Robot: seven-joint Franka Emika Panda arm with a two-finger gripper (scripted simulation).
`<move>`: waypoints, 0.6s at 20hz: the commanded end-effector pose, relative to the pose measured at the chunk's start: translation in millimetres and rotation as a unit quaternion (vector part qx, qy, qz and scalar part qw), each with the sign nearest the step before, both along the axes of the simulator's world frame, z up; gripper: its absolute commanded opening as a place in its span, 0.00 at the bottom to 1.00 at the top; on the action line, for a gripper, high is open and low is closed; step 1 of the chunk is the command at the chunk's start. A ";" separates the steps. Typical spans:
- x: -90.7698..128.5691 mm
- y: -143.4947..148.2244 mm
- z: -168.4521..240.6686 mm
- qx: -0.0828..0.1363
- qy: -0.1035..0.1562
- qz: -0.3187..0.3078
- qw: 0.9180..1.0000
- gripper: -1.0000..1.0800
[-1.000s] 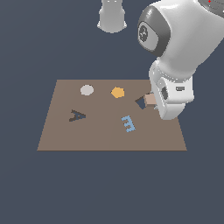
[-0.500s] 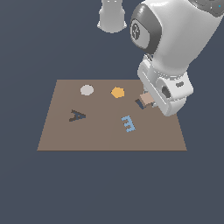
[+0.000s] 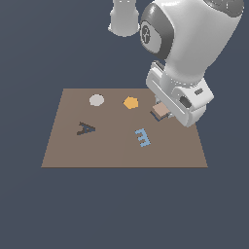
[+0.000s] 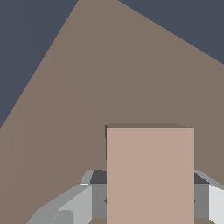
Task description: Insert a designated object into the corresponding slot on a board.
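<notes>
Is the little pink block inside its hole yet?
Cannot tell for sure. The block sits over the dark slot, whose edge peeks out beside it; the gripper flanks it.

Glossy white, bulbous arm (image 3: pixel 194 44) with dark round joint cap (image 3: pixel 148 34).

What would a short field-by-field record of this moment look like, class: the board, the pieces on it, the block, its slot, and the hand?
board: brown rectangular board, lying flat
pieces on board: grey disc, orange pentagon, blue E, dark A cutout
block: pinkish-tan block, under the arm's end, at the slot
slot: dark slot, only an edge showing beside the block
hand: hand, grey fingers flank the block; actual contact not clear
seating: cannot tell whether the block is fully in
</notes>
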State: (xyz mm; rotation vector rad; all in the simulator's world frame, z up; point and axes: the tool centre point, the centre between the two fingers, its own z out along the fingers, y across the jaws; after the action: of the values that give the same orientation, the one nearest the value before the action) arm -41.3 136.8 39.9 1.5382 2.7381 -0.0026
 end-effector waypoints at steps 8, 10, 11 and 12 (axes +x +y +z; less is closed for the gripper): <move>0.3 -2.3 0.4 0.000 0.000 0.021 1.000 0.00; 0.4 -2.2 0.4 0.000 0.000 0.020 1.000 0.00; 0.1 -2.4 0.1 0.000 0.000 0.020 1.000 0.00; 0.1 -2.4 -0.3 0.000 0.000 0.020 1.000 0.00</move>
State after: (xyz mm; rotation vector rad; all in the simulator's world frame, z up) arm -41.3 134.4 39.8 1.4824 2.7692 -0.0030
